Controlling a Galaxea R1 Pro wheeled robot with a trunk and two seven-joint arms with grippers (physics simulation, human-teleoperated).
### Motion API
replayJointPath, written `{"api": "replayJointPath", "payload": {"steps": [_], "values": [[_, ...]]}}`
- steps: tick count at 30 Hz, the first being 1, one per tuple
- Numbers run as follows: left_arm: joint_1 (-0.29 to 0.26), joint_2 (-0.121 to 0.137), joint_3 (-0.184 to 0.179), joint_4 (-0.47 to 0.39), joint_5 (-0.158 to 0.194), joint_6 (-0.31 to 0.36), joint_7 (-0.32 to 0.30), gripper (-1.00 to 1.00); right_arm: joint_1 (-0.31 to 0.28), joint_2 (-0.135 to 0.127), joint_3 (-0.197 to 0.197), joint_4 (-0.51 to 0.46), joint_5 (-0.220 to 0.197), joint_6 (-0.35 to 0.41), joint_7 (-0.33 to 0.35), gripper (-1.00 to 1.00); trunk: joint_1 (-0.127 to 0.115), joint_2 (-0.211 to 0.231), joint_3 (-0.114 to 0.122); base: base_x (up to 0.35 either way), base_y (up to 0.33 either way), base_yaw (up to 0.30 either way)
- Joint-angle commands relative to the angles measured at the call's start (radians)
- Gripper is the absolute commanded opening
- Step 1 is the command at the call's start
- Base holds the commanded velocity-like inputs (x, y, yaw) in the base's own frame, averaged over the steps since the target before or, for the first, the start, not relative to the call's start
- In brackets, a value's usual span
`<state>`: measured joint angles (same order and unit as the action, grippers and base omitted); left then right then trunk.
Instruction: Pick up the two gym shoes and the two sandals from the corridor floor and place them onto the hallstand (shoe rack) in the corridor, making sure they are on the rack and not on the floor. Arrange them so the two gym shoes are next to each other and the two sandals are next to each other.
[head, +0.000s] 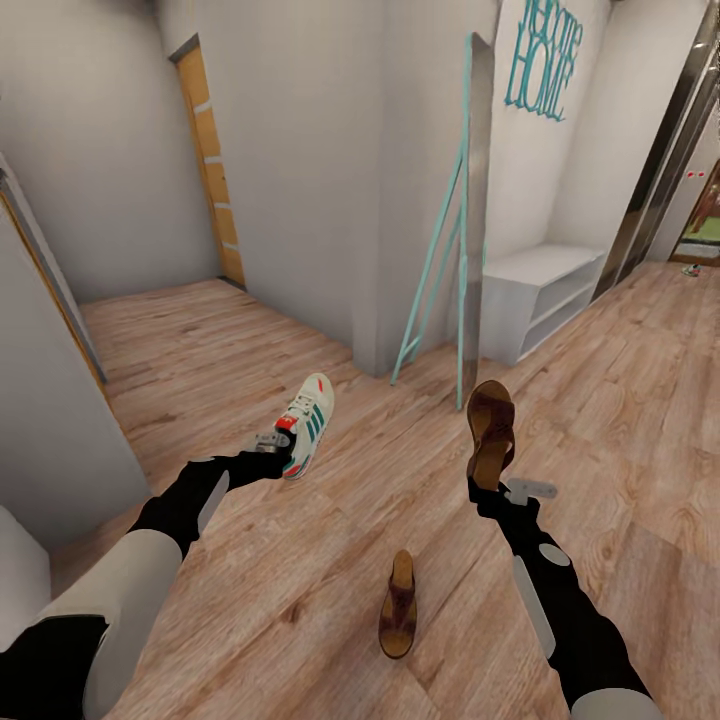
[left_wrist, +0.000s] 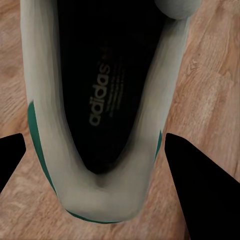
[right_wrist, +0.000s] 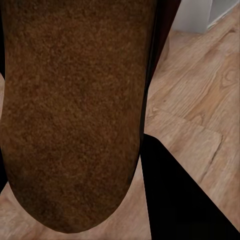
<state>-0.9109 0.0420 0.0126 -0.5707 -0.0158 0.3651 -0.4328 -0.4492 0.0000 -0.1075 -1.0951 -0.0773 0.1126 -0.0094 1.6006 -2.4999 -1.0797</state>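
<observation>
**Shoes held at the heel, rack well off**

Grip came first. The left end effector (head: 283, 447) pinched the heel of a gym shoe (head: 308, 424), which stuck out forward clear of the corridor floor (head: 250, 350); in the left wrist view its dark fingers (left_wrist: 200, 185) flanked the shoe's heel collar (left_wrist: 100, 195). The right end effector (head: 487, 487) pinched the heel end of a sandal (head: 490, 432), toe pointing up and away, and the right wrist view showed the brown sole (right_wrist: 75, 115) close against one dark finger (right_wrist: 180, 200).

Both holds sat at one end of a long shoe, so I judged the free toe ends likely to swing or slip loose if the arms jolted during travel. The second sandal (head: 399, 604) lay on the floor between the arms, near the robot, and could be run over or kicked if the base rolled forward. A leaning teal-framed mirror (head: 468, 220) stood just beside the white shelf bench (head: 545, 295), near enough to be clipped by an arm. That bench looked plain, with no upper shelves that I could see, so setting shoes there might be an error.

Writing: the insole read "adidas" (left_wrist: 100, 95), with smaller lines beside it too blurred to read. Teal wall lettering (head: 543, 60) ended in "HOME"; the top line was unclear.
</observation>
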Motion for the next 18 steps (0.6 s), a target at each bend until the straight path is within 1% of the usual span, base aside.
{"api": "replayJointPath", "payload": {"steps": [1,12,14,18], "values": [[0.0,0.0,0.001,-0.001,-0.003,0.006,-0.004,-1.0,0.0,0.0,0.0,-0.002,-0.012,0.006,-0.003,-1.0,0.0,0.0,0.001,0.0,0.0,0.0],[0.0,-0.003,0.001,0.0,-0.002,0.006,-0.004,-1.0,0.0,0.0,0.0,-0.002,-0.012,0.006,-0.003,-1.0,0.0,0.0,0.019,-0.009,-0.002,0.0],[0.0,-0.006,0.001,0.0,-0.002,0.006,-0.004,-1.0,0.0,0.0,0.0,-0.002,-0.012,0.006,-0.003,-1.0,0.0,0.0,0.022,-0.128,-0.063,0.0],[0.0,-0.021,0.001,0.0,-0.003,0.006,-0.004,-1.0,0.0,0.0,0.0,-0.002,-0.012,0.006,-0.003,-1.0,0.0,0.0,0.029,-0.244,-0.136,0.0]]}}
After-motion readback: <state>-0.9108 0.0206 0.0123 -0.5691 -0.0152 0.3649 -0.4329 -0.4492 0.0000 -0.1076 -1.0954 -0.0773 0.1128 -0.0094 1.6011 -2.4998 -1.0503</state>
